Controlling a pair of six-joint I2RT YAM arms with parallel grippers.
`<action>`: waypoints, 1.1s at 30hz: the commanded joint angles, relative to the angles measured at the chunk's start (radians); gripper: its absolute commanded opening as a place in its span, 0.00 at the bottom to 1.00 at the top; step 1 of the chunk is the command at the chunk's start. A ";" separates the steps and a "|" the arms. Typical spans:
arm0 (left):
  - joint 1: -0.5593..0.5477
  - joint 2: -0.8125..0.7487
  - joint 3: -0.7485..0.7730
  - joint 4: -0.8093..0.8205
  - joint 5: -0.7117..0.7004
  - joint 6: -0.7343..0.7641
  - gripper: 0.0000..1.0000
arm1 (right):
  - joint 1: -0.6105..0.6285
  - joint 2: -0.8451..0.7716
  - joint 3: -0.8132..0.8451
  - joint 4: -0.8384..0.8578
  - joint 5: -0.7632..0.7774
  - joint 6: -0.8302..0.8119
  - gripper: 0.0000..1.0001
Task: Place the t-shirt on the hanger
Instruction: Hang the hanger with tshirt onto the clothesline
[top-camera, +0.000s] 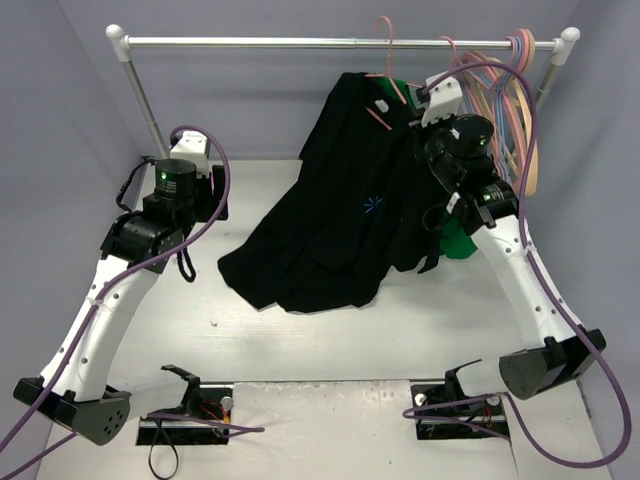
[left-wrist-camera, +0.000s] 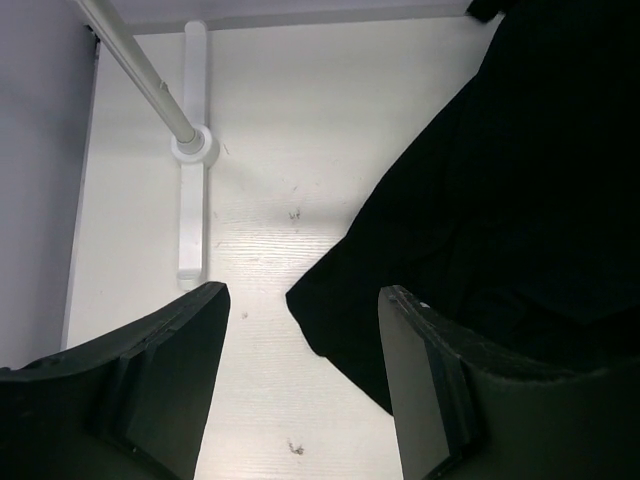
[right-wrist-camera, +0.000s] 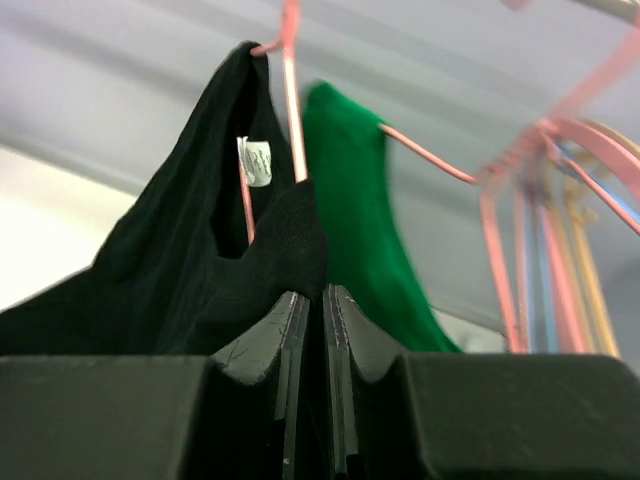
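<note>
The black t-shirt (top-camera: 340, 210) hangs by its neck from the pink hanger (top-camera: 392, 82) on the rail, and its lower part lies spread on the table. A blue mark shows on its chest. My right gripper (top-camera: 425, 112) is raised beside the hanger. In the right wrist view it (right-wrist-camera: 321, 292) is shut on a fold of the t-shirt (right-wrist-camera: 190, 270) at the collar. The hanger's wire (right-wrist-camera: 292, 110) runs through the neck beside the white label (right-wrist-camera: 255, 162). My left gripper (left-wrist-camera: 300, 300) is open and empty above the table, left of the t-shirt's hem (left-wrist-camera: 500, 200).
A green t-shirt (right-wrist-camera: 360, 200) hangs just behind the black one on another pink hanger. Several pink, blue and tan hangers (top-camera: 520, 90) crowd the rail's right end. The rack rail (top-camera: 300, 42), its left post (left-wrist-camera: 140, 75) and base foot (left-wrist-camera: 192, 200) stand at the back.
</note>
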 joint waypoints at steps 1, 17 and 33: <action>0.005 0.003 0.037 0.024 0.003 -0.016 0.61 | -0.049 0.006 0.081 0.192 0.126 0.047 0.00; 0.005 0.013 0.032 0.027 0.023 -0.026 0.61 | -0.141 -0.121 -0.134 0.161 0.043 0.145 0.00; 0.005 0.006 0.012 0.030 0.065 -0.049 0.61 | -0.141 -0.137 -0.191 0.185 -0.210 0.203 0.00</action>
